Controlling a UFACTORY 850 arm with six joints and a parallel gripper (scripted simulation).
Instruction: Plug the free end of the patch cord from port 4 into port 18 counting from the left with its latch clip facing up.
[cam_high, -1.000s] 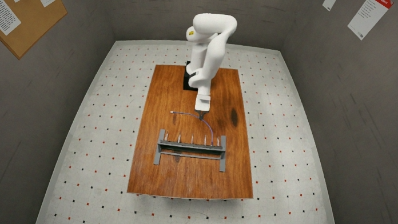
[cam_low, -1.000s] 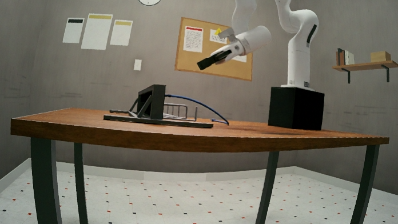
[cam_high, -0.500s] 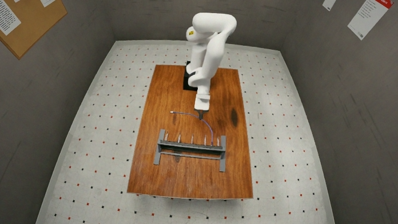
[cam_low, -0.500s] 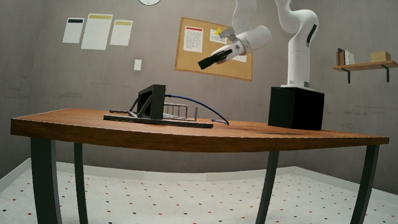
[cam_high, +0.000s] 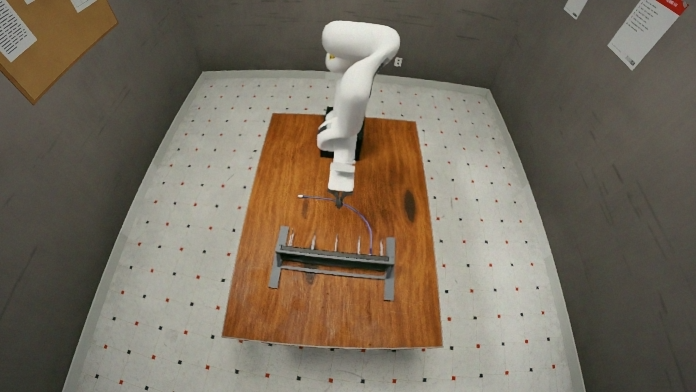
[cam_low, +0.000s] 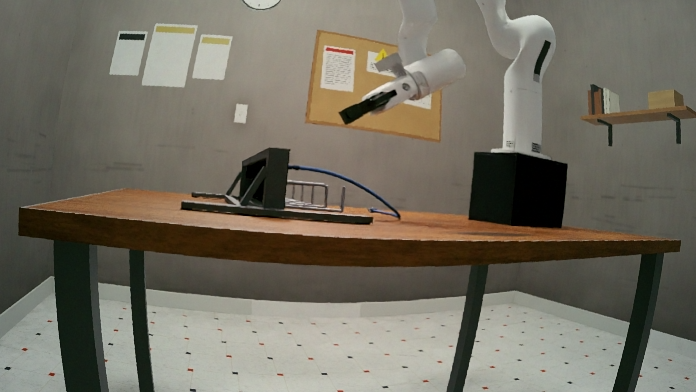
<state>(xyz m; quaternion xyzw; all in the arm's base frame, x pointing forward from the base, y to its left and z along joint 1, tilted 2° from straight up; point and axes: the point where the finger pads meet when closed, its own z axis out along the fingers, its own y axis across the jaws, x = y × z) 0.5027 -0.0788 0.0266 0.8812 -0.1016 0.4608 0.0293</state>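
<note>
The grey rack stands on the wooden table with its feet flat; it also shows in the side view. A blue-purple patch cord runs from the rack's back side near its right end, arcs over the table and ends in a white plug lying on the table top. The cord also shows in the side view. My gripper is shut and empty, high in the air above the table, tilted down toward the rack. In the top view the gripper overlaps the cord, but it is well above it.
The arm's black base block stands at the table's far end. Thin upright prongs rise along the rack's back side.
</note>
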